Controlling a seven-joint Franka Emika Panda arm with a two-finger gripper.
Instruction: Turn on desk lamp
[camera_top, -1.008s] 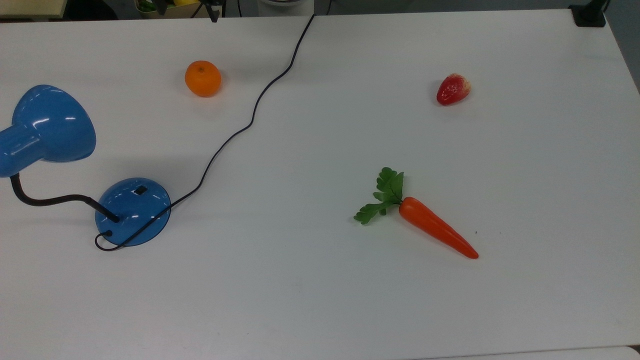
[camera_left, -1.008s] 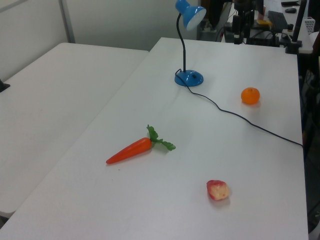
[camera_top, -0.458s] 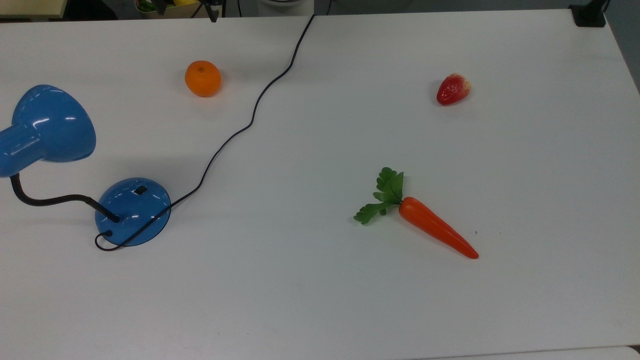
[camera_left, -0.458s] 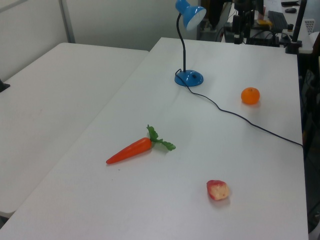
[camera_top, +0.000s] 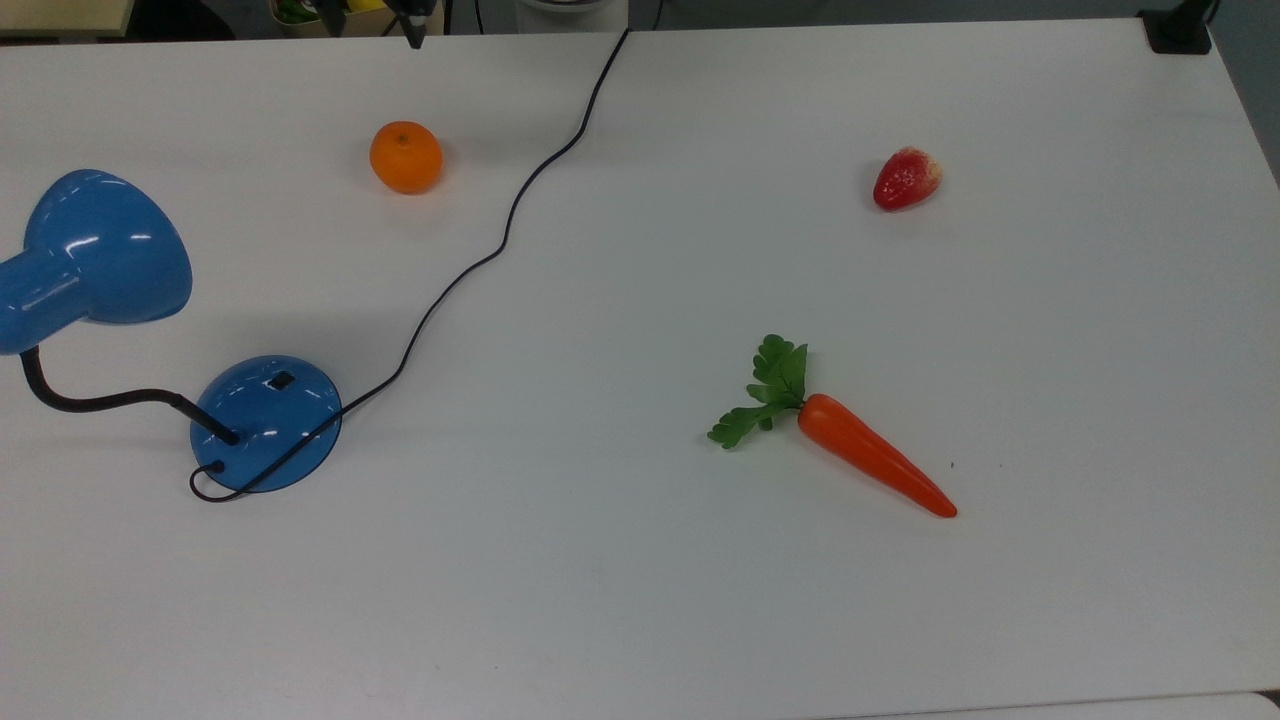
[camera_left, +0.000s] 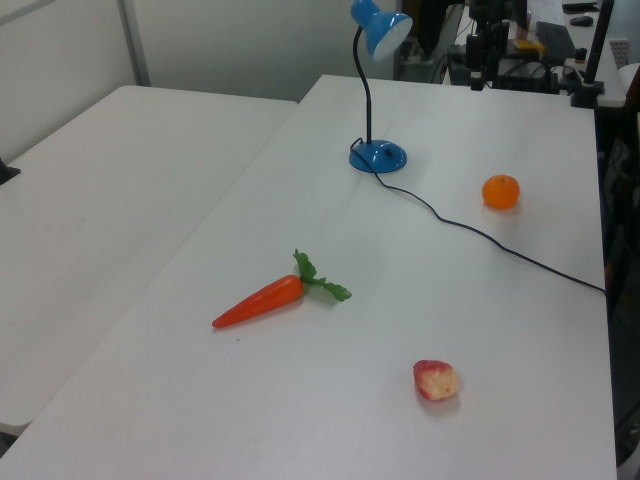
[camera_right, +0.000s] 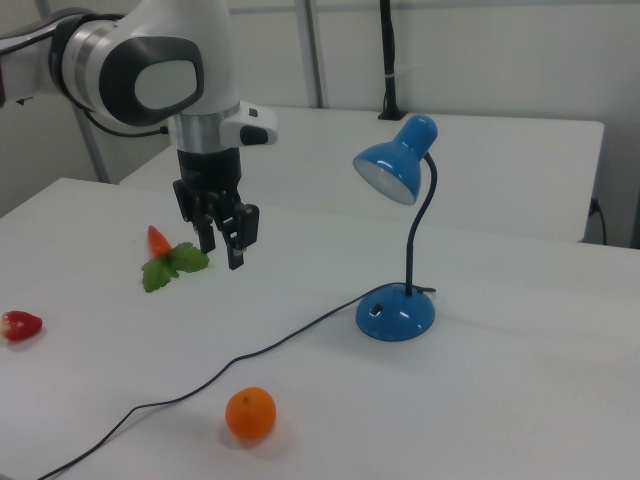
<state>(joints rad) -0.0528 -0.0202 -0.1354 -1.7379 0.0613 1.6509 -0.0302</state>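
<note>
In the top view, the white desk (camera_top: 620, 600) carries one desk lamp (camera_top: 265, 420) at the left edge of the frame, its shade (camera_top: 105, 250) at middle left and its domed base lower down, with the small black switch (camera_top: 282, 380) on the base's upper side; one cord (camera_top: 505, 235) winds from the base to the top centre. There is one orange (camera_top: 405, 157) at upper left, one strawberry (camera_top: 906, 178) at upper right, and one carrot (camera_top: 870, 455) with green leaves right of centre. In the left view, the desk lamp (camera_left: 377, 155) stands upright at top centre, the orange (camera_left: 500, 191) to its right, the carrot (camera_left: 260, 302) at centre left, the strawberry (camera_left: 435, 380) lower right. In the right view, the single arm (camera_right: 150, 70) reaches in from the upper left, its wrist pointing straight down; the gripper (camera_right: 222, 240) hangs above the desk with its fingers (camera_right: 236, 232) slightly parted, grasping nothing, well apart from the desk lamp (camera_right: 395, 315) at right of centre.
</note>
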